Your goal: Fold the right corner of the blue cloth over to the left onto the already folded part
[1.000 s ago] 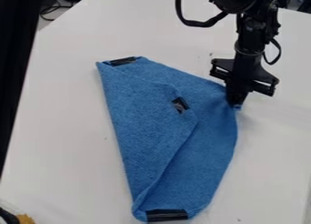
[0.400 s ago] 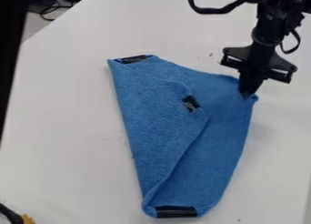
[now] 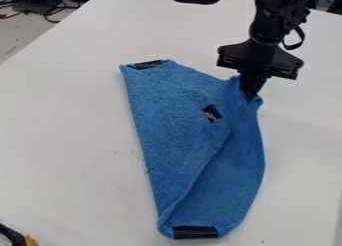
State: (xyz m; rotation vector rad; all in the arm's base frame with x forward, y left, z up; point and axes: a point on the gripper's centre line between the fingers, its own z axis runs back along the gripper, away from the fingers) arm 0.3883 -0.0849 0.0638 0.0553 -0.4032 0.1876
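Observation:
The black gripper (image 3: 250, 94) hangs at the upper right of the table, its tips down at the right corner of a blue cloth (image 3: 177, 140). Cloth bunches up around the tips there. The cloth lies partly folded, a flap lying over from its left side, with a diagonal edge running down to the bottom. Black tape marks its top left corner, the flap's point near the middle and the bottom end.
The white table (image 3: 67, 135) extends around the cloth. Dark cables (image 3: 50, 10) lie beyond its edge at the top left. A black and yellow object (image 3: 17, 237) shows at the bottom left corner.
The gripper first moved right and slightly up, drawing the cloth's corner along, then back left and a little up. The corner now bunches more, and the cloth's right side bulges inward near the top.

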